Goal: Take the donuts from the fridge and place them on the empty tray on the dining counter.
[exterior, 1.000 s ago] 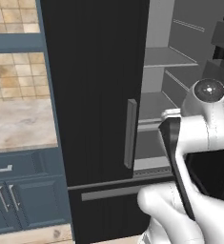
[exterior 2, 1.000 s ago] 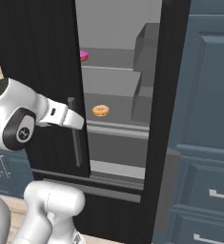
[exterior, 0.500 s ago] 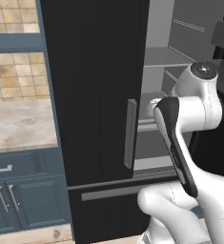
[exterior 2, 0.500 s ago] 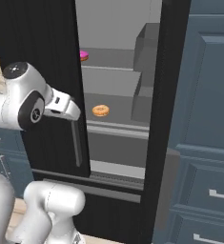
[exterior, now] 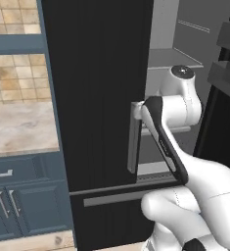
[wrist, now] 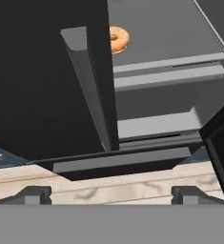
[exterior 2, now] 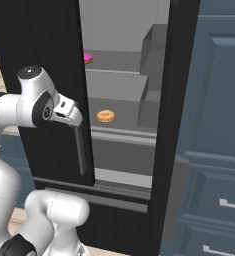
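Currently gripper [wrist: 111, 194] spread wide, holding nothing, hovering just outside the fridge [exterior: 97, 98] by the closed left door's grey handle [wrist: 87, 86]. Aimed down at the lower front edge, so not yet lined up with any shelf. Right door swung open, leaving a clear gap into the grey interior. Orange-tan donut [exterior 2: 105, 116] flat on the middle shelf [exterior 2: 124, 107], near its front, partly hidden behind the door edge in the hand view. Pink donut [exterior 2: 88, 58] one shelf up, tucked behind the left door. Likely next: move lower and further left, in front of the closed left door.
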